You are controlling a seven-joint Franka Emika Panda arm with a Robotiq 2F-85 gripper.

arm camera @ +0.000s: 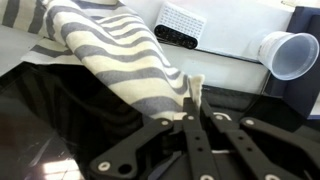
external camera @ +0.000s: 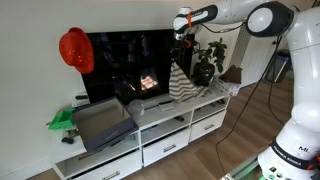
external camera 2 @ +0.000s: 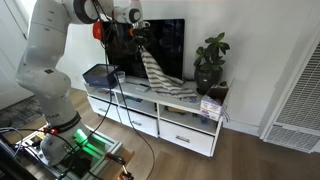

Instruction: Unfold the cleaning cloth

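The cleaning cloth is white with grey stripes. In both exterior views it hangs from my gripper (external camera: 181, 47), lifted above the white cabinet top, its lower end trailing down to the cabinet (external camera: 182, 84) (external camera 2: 158, 72). My gripper (external camera 2: 137, 38) is shut on a corner of the cloth in front of the black TV. In the wrist view the fingers (arm camera: 190, 98) pinch a small fold of the cloth (arm camera: 115, 55), which drapes away from them toward the cabinet.
A black TV (external camera: 130, 62) stands behind the cloth. A potted plant (external camera 2: 210, 60), a white cup (arm camera: 290, 52), a white-and-black box (arm camera: 182, 24), a dark bin (external camera: 100, 122), a green object (external camera: 62, 120) and a red hat (external camera: 76, 48) are nearby.
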